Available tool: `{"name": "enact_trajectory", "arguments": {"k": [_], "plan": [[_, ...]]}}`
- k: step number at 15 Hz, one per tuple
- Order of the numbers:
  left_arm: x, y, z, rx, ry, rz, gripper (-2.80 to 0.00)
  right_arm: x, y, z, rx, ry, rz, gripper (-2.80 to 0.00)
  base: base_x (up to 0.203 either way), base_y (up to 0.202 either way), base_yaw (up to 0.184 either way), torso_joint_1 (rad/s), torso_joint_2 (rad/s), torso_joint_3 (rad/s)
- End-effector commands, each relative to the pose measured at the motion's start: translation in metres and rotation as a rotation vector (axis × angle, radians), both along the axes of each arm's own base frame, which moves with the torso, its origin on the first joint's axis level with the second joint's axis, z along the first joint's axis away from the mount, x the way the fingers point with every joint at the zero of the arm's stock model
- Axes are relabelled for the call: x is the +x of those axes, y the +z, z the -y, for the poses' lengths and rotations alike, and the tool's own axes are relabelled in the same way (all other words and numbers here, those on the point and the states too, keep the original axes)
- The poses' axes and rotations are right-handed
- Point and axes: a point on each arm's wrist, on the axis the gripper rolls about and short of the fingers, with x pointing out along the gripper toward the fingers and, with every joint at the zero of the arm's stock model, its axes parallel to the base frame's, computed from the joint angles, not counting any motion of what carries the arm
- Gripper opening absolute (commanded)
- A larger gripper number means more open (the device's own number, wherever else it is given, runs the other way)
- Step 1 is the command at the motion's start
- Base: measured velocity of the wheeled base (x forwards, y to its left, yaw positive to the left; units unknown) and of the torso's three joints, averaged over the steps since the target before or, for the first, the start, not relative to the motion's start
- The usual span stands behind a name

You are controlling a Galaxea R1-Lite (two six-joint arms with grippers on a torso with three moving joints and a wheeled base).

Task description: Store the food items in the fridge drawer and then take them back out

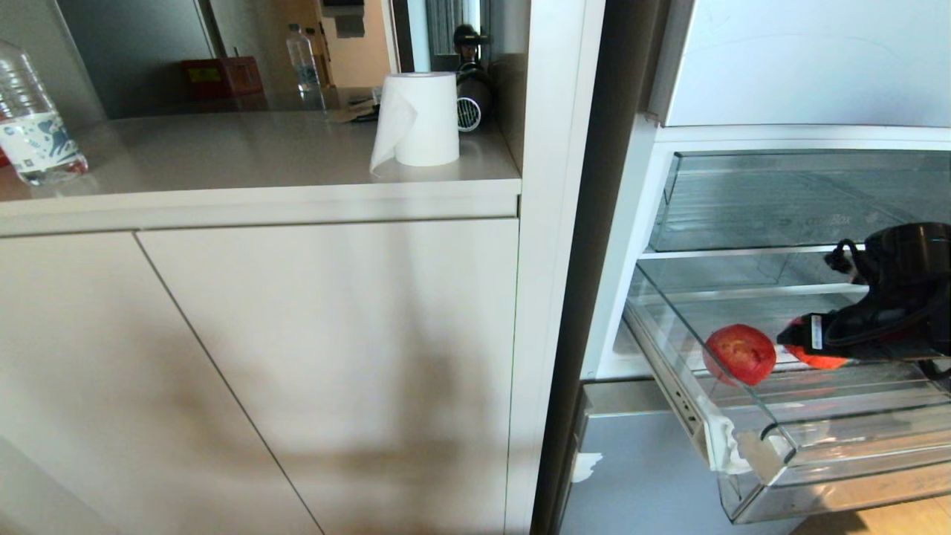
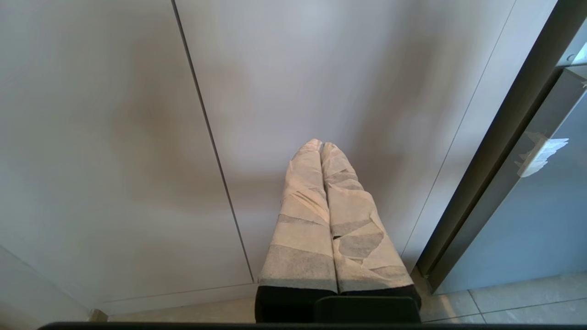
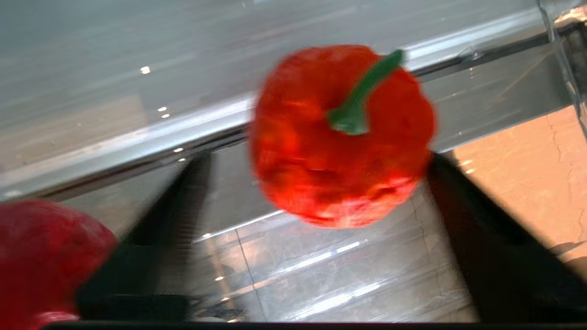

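Observation:
The fridge drawer (image 1: pixel 854 461) is pulled out, a clear bin with a ribbed floor (image 3: pixel 321 266). Two food items lie in it. A red apple (image 1: pixel 739 353) rests near the drawer's left wall and shows at the edge of the right wrist view (image 3: pixel 41 256). A red pepper-like fruit with a green stem (image 3: pixel 339 137) lies beside it, mostly hidden by the arm in the head view (image 1: pixel 817 362). My right gripper (image 3: pixel 316 160) reaches into the drawer (image 1: pixel 810 345), open, its dark fingers (image 3: pixel 192 192) either side of the stemmed fruit, one clearly apart from it. My left gripper (image 2: pixel 321 146) hangs shut before a cabinet door.
A second clear bin (image 1: pixel 780 208) sits above the drawer. Left of the fridge a pale counter (image 1: pixel 223 186) carries a paper roll (image 1: pixel 420 119) and a water bottle (image 1: pixel 33 126). The silver-blue lower door (image 1: pixel 639 475) stands under the drawer.

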Motion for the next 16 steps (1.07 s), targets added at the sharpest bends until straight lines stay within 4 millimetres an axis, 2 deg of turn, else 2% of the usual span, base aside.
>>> {"name": "enact_trajectory", "arguments": {"k": [1,5,8,12,16], "plan": [[0.0,0.0,0.0,0.0,0.0,-0.001,-2.8,0.0,-0.002,0.0,0.0,0.0,-0.005,-2.8,0.0,0.0,0.0,0.0,0.0,0.0],[0.0,0.0,0.0,0.0,0.0,0.0,-2.8,0.001,-0.001,0.0,-0.001,-0.002,0.0,-2.8,0.0,0.0,0.0,0.0,0.0,0.0],[0.0,0.0,0.0,0.0,0.0,-0.001,-2.8,-0.013,0.021,-0.002,-0.014,-0.001,0.064,-2.8,0.0,0.0,0.0,0.0,0.0,0.0],[0.0,0.0,0.0,0.0,0.0,0.0,-2.8,-0.054,0.066,-0.011,-0.044,0.007,0.206,-2.8,0.0,0.0,0.0,0.0,0.0,0.0],[0.0,0.0,0.0,0.0,0.0,0.0,-2.8,-0.119,0.1,-0.025,-0.068,0.024,0.366,-2.8,0.0,0.0,0.0,0.0,0.0,0.0]]}}
